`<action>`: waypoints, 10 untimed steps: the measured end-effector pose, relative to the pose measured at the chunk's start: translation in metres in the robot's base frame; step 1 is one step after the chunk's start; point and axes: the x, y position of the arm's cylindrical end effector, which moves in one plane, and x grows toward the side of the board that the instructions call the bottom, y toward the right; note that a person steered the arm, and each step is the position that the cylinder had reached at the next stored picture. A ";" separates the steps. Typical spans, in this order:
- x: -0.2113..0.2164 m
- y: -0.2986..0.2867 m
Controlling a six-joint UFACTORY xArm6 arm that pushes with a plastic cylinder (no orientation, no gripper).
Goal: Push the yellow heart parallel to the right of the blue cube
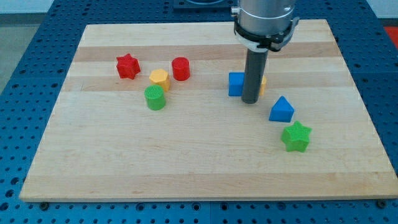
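The blue cube [236, 83] sits right of the board's middle, near the view's top. The yellow heart [263, 85] lies just to its right, mostly hidden behind my rod; only a small yellow edge shows. My tip [250, 101] rests on the board right in front of both, between the cube and the heart, touching or nearly touching them.
A blue triangular block [282, 109] and a green star [296, 137] lie to the lower right of the tip. At the left are a red star [127, 66], a red cylinder [180, 68], a yellow hexagonal block [159, 79] and a green cylinder [155, 98]. The wooden board [199, 162] has edges all round.
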 end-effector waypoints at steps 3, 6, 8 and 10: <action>-0.018 -0.084; -0.018 -0.109; -0.022 -0.038; -0.029 0.033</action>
